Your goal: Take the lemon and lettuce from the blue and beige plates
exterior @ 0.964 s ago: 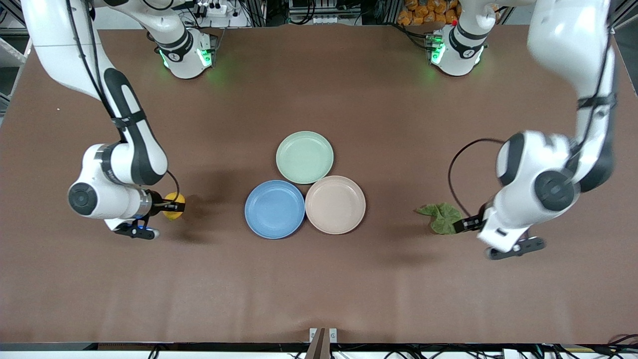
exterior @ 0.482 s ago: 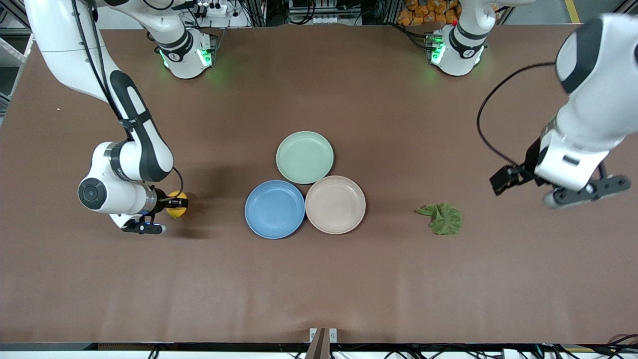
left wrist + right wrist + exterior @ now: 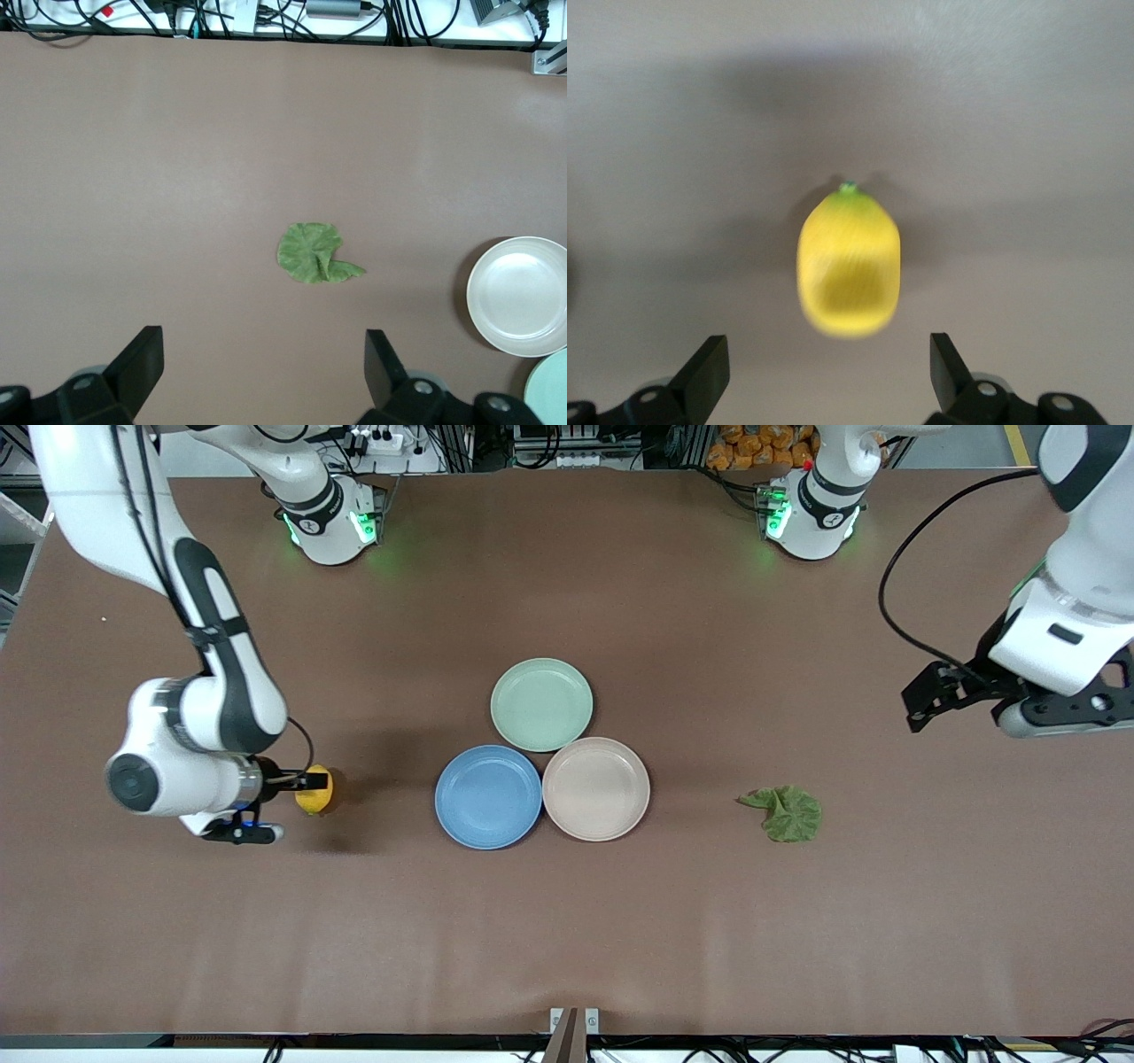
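Observation:
The yellow lemon lies on the bare table toward the right arm's end, off the plates. My right gripper is open and low, just beside it; in the right wrist view the lemon lies just past the open gripper, untouched. The green lettuce lies flat on the table toward the left arm's end. My left gripper is open and empty, raised well away from it; in the left wrist view the lettuce lies far from the gripper. The blue plate and beige plate are empty.
A mint-green plate, also empty, touches both plates and lies farther from the front camera. The left wrist view shows the beige plate and an edge of the mint plate. Cables run along the table edge.
My left gripper has let go of the lettuce, risen and swung away toward the left arm's end; the lettuce stays on the table. My right gripper has backed off the lemon a little.

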Tool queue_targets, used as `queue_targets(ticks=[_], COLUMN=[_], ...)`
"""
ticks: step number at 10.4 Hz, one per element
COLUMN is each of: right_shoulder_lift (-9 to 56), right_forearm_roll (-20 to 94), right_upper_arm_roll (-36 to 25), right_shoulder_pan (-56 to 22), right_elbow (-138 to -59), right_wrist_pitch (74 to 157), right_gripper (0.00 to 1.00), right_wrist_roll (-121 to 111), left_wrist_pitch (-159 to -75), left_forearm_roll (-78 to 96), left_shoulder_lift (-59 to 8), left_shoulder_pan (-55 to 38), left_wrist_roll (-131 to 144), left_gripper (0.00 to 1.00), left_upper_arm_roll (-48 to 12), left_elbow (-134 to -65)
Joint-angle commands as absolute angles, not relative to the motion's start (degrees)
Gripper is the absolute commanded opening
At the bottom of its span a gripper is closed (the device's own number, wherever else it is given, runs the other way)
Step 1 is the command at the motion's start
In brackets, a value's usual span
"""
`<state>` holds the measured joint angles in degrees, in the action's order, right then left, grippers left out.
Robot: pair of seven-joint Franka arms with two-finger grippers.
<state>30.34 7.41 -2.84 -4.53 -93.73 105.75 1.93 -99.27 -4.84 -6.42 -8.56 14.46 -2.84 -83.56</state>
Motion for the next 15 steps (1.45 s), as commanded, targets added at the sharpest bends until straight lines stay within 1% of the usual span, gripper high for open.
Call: queue_targets(ticks=[1, 2, 4, 6, 7, 9, 10, 13, 15], right_shoulder_lift=[28.2, 24.6, 16.6, 10.6, 8.1, 5.4, 5.3, 5.2, 4.7], right_forearm_roll=[6.5, 6.7, 6.3, 5.4, 2.8, -2.9, -2.8, -1.0, -0.5], right_upper_arm_roll=[-2.3, -2.2, -2.3, -1.8, -0.6, 4.4, 5.0, 4.9, 4.9], right_shoulder_pan=[-1.2, 0.0, 1.5, 2.5, 2.5, 4.4, 6.0, 6.2, 6.1], right_elbow=[-81.4, -80.4, -80.9, -81.3, -81.5, -83.1, -83.8, -84.3, -85.9], right_wrist_pitch=[92.1, 90.7, 89.7, 88.3, 87.3, 86.1, 85.6, 86.9, 88.3], right_gripper=[1.0, 1.0, 1.0, 1.0, 1.0, 1.0, 1.0, 1.0, 1.0], right_wrist_roll=[0.8, 0.4, -2.6, -7.1, -7.1, -6.7, -6.6, -6.2, -5.6], left_wrist_pitch=[-98.4, -97.9, -96.4, -95.0, -95.0, -94.9, -94.9, -94.4, -94.4], left_forearm_roll=[-4.5, -4.3, -2.6, -2.5, -2.6, -3.0, -2.6, -2.5, -1.6], left_shoulder_lift=[-3.4, -3.3, -3.3, -3.3, -3.3, -3.5, -3.5, -3.5, -3.6], left_shoulder_pan=[-6.3, -5.2, -3.8, -3.6, -3.6, -3.9, -3.7, -4.0, -4.1], left_wrist_roll=[12.3, 12.3, 11.8, 11.6, 11.6, 11.3, 11.2, 11.2, 11.0], left_gripper=[1.0, 1.0, 1.0, 1.0, 1.0, 1.0, 1.0, 1.0, 1.0], left_upper_arm_roll=[-3.2, -3.4, -3.5, -3.6, -3.6, -3.3, -3.3, -3.4, -3.4], left_elbow=[-85.3, -85.3, -85.2, -85.1, -85.1, -85.0, -85.0, -85.1, -85.1])
